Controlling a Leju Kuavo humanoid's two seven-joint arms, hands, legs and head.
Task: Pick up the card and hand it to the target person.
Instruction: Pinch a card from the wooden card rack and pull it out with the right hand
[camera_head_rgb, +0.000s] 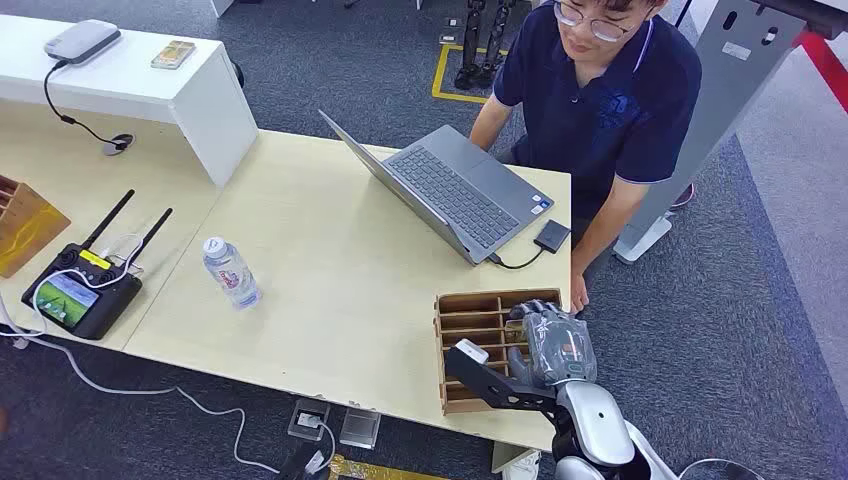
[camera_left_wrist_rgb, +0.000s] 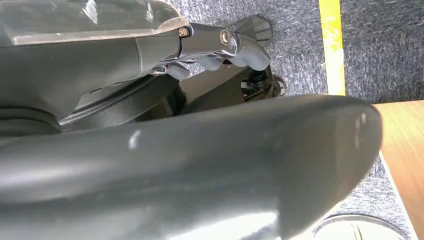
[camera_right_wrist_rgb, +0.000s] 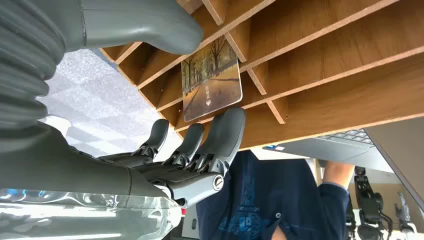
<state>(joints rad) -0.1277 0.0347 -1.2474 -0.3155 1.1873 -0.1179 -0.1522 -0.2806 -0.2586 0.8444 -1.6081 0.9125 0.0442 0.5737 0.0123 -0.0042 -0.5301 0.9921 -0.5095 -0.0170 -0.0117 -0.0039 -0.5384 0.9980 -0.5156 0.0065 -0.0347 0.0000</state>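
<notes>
The card (camera_right_wrist_rgb: 212, 80), printed with a tree-lined road, stands in a slot of the wooden rack (camera_right_wrist_rgb: 325, 65). The rack (camera_head_rgb: 478, 322) sits at the table's front right corner. My right hand (camera_head_rgb: 555, 345) is over the rack's right side. In the right wrist view its thumb (camera_right_wrist_rgb: 145, 27) and fingers (camera_right_wrist_rgb: 220, 135) lie on either side of the card, apart, not gripping it. The person (camera_head_rgb: 610, 110) in a dark blue shirt stands behind the table's right end, one hand (camera_head_rgb: 578, 297) hanging beside the rack. My left hand (camera_left_wrist_rgb: 235, 47) hangs low and holds nothing.
An open laptop (camera_head_rgb: 460, 190) with a small dark drive (camera_head_rgb: 552, 236) sits just behind the rack. A water bottle (camera_head_rgb: 231, 272) stands mid-table. A remote controller (camera_head_rgb: 80, 290) with antennas lies at the left, and a white shelf (camera_head_rgb: 150, 80) stands at the back left.
</notes>
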